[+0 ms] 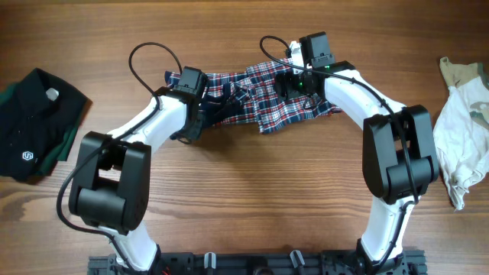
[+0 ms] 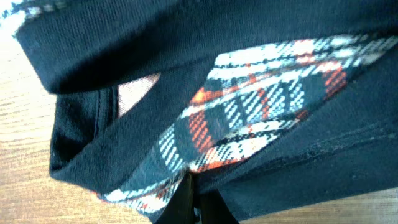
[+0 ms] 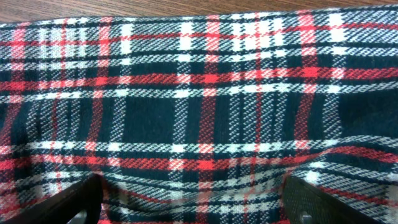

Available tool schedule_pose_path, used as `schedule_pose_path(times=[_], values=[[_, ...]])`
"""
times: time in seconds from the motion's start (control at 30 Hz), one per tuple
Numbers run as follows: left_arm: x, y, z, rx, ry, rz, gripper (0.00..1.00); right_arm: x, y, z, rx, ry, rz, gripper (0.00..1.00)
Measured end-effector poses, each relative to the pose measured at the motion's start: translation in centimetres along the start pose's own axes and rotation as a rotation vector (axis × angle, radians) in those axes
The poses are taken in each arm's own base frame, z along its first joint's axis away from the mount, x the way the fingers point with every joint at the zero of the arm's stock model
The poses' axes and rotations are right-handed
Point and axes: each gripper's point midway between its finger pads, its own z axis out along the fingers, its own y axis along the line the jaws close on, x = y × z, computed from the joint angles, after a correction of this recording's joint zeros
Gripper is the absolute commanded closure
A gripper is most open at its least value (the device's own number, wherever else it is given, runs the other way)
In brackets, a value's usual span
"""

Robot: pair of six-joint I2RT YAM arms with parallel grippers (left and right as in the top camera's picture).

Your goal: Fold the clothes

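A plaid garment in navy, red and white lies crumpled at the middle back of the table. My left gripper is at its left end, shut on a fold of the plaid garment with its dark lining showing. My right gripper is open and pressed down on the right part of the cloth; the plaid fills the right wrist view between the two spread fingers.
A folded black garment with a white logo lies at the left edge of the table. A crumpled white and khaki garment lies at the right edge. Bare wood lies in front of the plaid garment.
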Motion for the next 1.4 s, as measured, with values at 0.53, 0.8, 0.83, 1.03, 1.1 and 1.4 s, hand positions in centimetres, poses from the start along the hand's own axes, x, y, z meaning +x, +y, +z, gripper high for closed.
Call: schedule_pose_path(times=[0.53,0.8,0.83,1.03,1.1,1.4], values=[[-5.6,6.7,-7.9,-0.024,-0.332,-0.2,0.78,0.0,0.0,0.0,0.0,0.002,0.0,0.07],[-2.8,5.9,-2.1,0.381,-0.122,-0.538,0.0,0.1,0.0,0.0,0.0,0.006,0.0,0.07],[-2.5,4.9,-1.0,0.443,-0.075,-0.583,0.0,0.1,0.0,0.0,0.0,0.006,0.0,0.07],[-5.3,2.9,-1.0,0.686,-0.084,-0.787,0.0,0.2,0.0,0.0,0.0,0.015,0.001,0.07],[-5.9,3.1,-1.1,0.697,-0.087,-0.846,0.0,0.3,0.0,0.0,0.0,0.016,0.001,0.07],[-7.0,3.2,1.2,0.715,-0.065,-0.938,0.91,0.3,0.0,-0.1,0.0,0.02,0.001,0.07]])
